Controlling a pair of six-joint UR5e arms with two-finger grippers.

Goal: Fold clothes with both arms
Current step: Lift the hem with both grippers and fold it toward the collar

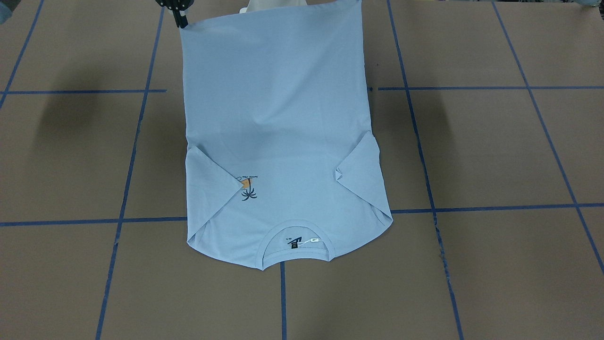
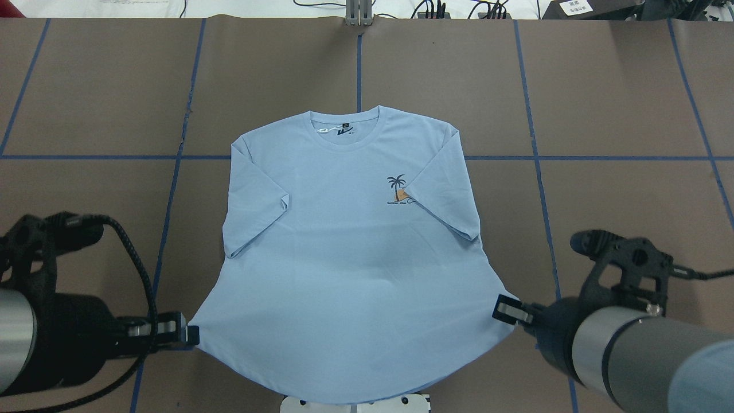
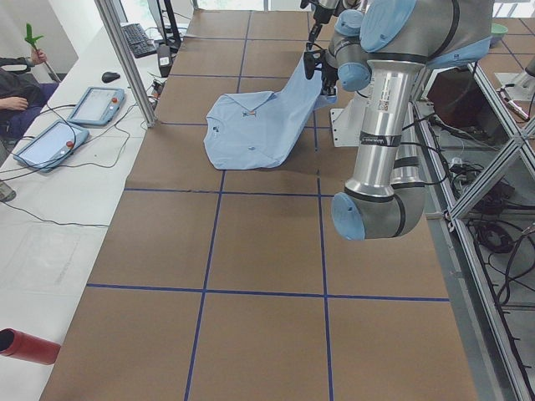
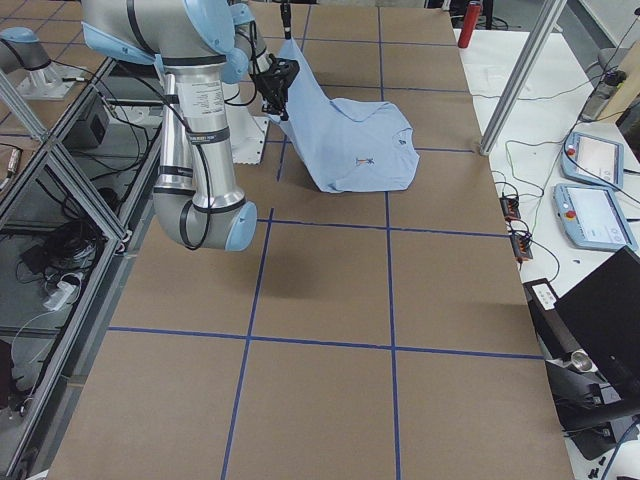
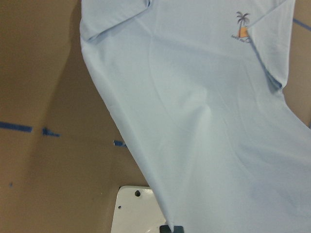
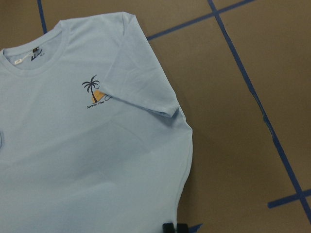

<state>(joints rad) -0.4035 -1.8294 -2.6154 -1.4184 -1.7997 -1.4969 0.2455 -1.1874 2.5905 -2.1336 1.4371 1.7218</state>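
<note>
The T-shirt (image 2: 344, 269) is light blue and lies front side up on the brown tabletop (image 2: 602, 86), directly ahead of the white pedestal base (image 2: 355, 404). Its hem (image 2: 344, 396) is the end nearest the pedestal base and overlaps it in the overhead view. The collar (image 2: 344, 140) is the end farthest from it. The collar end lies flat on the tabletop. The hem end is raised clear of the surface and slopes up toward the pedestal base, as both side views show. Both short sleeves are folded inward onto the body. The sleeve (image 2: 444, 189) on the robot's right of the pedestal base touches the edge of the chest print (image 2: 399, 190), a dark palm over an orange patch. A neck label (image 2: 343, 131) and a white tag (image 2: 324, 131) show inside the collar. The left gripper (image 2: 192, 335) is closed on the hem corner to the robot's left of the pedestal base. The right gripper (image 2: 504, 310) is closed on the opposite hem corner, to the robot's right of it. The fabric between them hangs in a shallow curve. The left arm (image 2: 34, 327) and right arm (image 2: 631, 344) extend outward from these corners on either side of the pedestal base. Blue tape lines (image 2: 533, 155) divide the tabletop into rectangles, one line running from the collar straight away from the pedestal base.
</note>
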